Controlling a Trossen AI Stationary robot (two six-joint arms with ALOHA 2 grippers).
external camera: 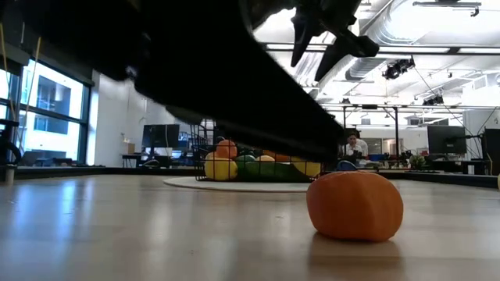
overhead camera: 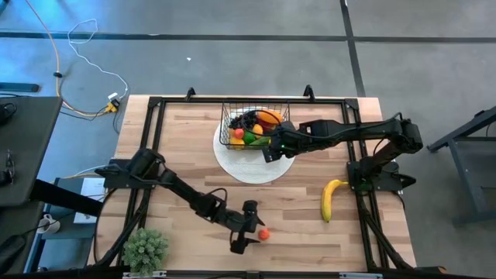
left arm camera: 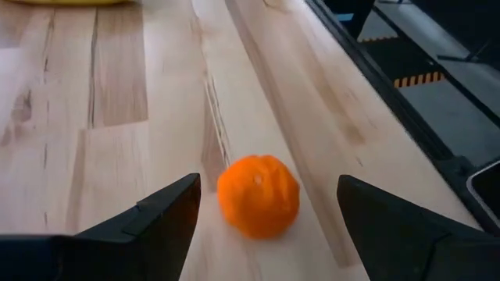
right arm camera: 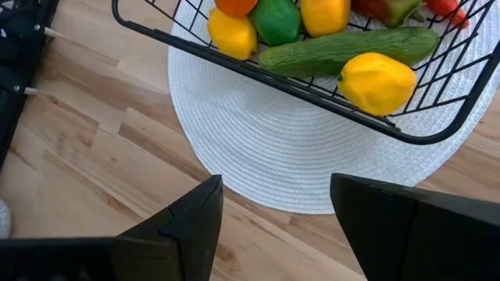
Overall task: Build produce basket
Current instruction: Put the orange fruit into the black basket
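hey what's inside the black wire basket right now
The basket on the white mat holds a cucumber, two lemons, a lime, dark grapes and orange pieces. Whatever lies beneath that pile is covered.

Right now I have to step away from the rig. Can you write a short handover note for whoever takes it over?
Left tool: open, empty, low over the front of the table with the small orange lying between its fingers, not gripped.
Right tool: open, empty, over the white mat beside the basket.
Done: the basket sits on the mat and holds lemons, a cucumber, a lime, grapes and orange pieces.
Left: the orange, then the banana lying on the table's right side.
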